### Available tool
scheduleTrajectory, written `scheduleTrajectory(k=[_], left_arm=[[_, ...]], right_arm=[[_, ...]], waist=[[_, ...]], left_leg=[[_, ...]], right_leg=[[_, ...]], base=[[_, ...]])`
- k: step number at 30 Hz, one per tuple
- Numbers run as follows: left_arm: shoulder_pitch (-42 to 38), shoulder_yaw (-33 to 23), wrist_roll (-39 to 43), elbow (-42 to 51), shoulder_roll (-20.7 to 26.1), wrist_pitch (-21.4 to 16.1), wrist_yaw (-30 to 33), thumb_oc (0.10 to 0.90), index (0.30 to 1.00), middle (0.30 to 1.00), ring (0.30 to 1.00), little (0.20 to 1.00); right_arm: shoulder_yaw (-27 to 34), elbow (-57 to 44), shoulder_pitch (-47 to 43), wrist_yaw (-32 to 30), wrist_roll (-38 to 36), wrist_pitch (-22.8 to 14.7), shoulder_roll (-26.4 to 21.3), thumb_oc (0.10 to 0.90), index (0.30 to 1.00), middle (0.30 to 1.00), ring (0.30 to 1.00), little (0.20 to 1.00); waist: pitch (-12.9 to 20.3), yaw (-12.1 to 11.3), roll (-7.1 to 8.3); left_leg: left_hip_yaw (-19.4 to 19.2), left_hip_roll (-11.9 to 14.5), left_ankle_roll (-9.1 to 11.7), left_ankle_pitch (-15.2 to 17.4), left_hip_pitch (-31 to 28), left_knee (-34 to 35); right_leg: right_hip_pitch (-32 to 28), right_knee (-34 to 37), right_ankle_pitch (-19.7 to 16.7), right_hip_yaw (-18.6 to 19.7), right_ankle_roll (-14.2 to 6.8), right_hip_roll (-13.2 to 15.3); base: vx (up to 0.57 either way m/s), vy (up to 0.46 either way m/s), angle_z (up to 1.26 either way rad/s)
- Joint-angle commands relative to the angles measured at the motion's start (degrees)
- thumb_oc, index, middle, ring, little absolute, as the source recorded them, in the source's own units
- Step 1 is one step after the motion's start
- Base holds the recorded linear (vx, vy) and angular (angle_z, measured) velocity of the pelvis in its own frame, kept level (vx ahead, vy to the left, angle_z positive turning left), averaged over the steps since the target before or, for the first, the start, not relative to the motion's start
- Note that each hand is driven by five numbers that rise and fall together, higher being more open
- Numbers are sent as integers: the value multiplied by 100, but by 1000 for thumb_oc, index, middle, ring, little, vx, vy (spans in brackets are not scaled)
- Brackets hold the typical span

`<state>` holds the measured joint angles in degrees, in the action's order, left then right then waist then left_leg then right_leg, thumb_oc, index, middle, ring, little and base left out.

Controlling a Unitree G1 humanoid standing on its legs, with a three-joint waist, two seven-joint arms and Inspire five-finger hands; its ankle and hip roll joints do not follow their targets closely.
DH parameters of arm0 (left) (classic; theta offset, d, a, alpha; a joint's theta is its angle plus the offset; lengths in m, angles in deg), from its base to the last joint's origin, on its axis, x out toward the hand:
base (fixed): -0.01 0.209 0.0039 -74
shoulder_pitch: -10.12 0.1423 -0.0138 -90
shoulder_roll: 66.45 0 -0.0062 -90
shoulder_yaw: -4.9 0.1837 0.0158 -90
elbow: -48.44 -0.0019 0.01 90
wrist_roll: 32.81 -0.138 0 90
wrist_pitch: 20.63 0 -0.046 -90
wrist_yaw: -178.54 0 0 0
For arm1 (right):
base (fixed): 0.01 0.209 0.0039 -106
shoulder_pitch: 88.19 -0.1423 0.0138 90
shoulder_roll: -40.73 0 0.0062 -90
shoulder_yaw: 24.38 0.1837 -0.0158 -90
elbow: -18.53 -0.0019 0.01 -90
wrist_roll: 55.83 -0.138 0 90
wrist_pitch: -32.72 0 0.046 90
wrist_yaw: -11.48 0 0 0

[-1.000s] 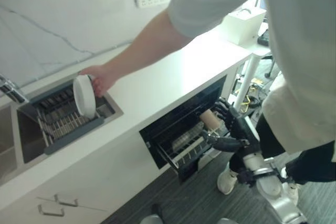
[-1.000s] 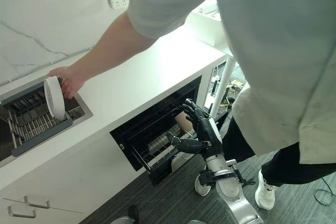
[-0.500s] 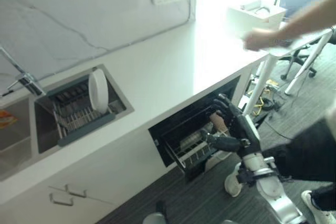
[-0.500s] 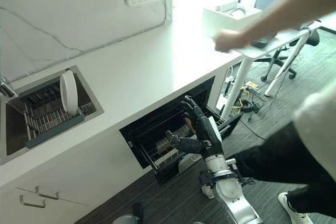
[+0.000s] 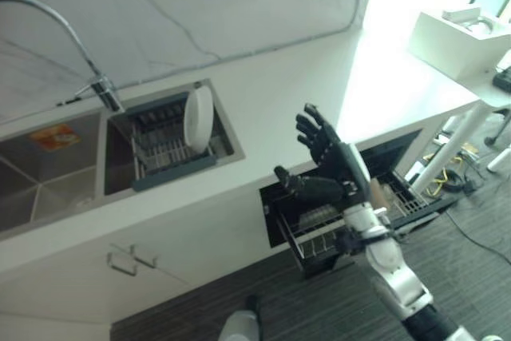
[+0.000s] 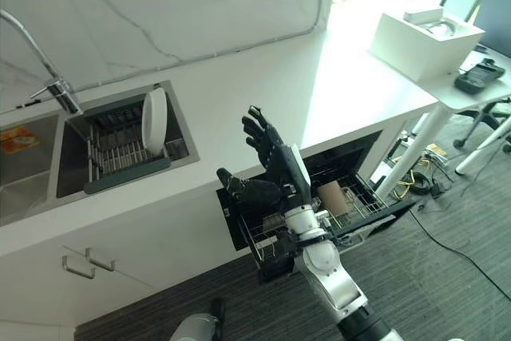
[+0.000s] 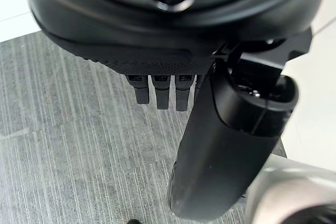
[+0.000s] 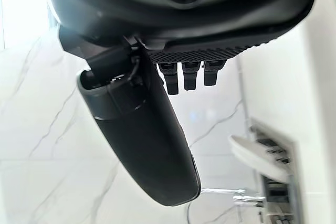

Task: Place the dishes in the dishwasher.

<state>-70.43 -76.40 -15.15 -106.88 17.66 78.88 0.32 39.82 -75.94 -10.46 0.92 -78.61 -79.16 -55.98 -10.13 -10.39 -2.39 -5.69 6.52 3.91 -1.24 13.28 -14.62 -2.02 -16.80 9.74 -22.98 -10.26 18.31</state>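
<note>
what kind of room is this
Most likely a kitchen, perhaps in an office: a steel sink with a tap, a white plate in a rack, and an open dishwasher drawer.

**Surfaces and finishes**

The counter (image 6: 239, 109) is smooth, glossy white; the wall behind (image 6: 160, 5) looks like veined marble. The sink (image 5: 48, 173) and tap (image 5: 72, 37) are brushed and shiny metal. The plate (image 5: 197, 119) is glossy white. The dishwasher rack (image 6: 351, 205) is metal wire. The floor (image 6: 447, 277) is grey, ribbed, matt.
</note>
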Motion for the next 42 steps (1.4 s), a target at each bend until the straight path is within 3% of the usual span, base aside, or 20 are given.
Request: scheduleTrajectory(k=[1, 10, 22, 42], left_arm=[[-107, 122, -10, -108, -186, -108, -103, 800, 900, 900, 900, 900], [-41, 58, -346, -114, -39, -237, -45, 800, 900, 900, 900, 900], [150, -1, -697, -167, 211, -207, -189, 800, 900, 900, 900, 900], [274, 155, -754, -187, 391, -241, -333, 800, 900, 900, 900, 900]], right_arm=[[259, -820, -653, -287, 244, -345, -45, 800, 900, 900, 900, 900], [364, -325, -1449, -801, 35, 81, 35, 800, 900, 900, 900, 900], [775, 644, -2820, -1972, 459, -15, 133, 800, 900, 900, 900, 900], [1077, 1760, -3579, -2699, 34, 50, 104, 800, 900, 900, 900, 900]], waist=[[0, -69, -12], [-58, -591, 15], [-89, -1077, -98], [-42, -1310, -145]], left_leg=[[-173, 104, -46, 913, -466, -257], [176, -14, 7, 920, -414, -257], [524, -275, -92, 835, -320, -257], [693, -456, -167, 833, -305, -257]], right_leg=[[123, -39, -52, -443, 197, -175], [-130, -39, 128, -619, 206, -228], [-365, -39, 100, -876, 112, -86], [-400, -39, 35, -917, -16, 80]], base=[[52, 48, 30], [91, 40, 28], [45, 64, 21], [31, 31, 5]])
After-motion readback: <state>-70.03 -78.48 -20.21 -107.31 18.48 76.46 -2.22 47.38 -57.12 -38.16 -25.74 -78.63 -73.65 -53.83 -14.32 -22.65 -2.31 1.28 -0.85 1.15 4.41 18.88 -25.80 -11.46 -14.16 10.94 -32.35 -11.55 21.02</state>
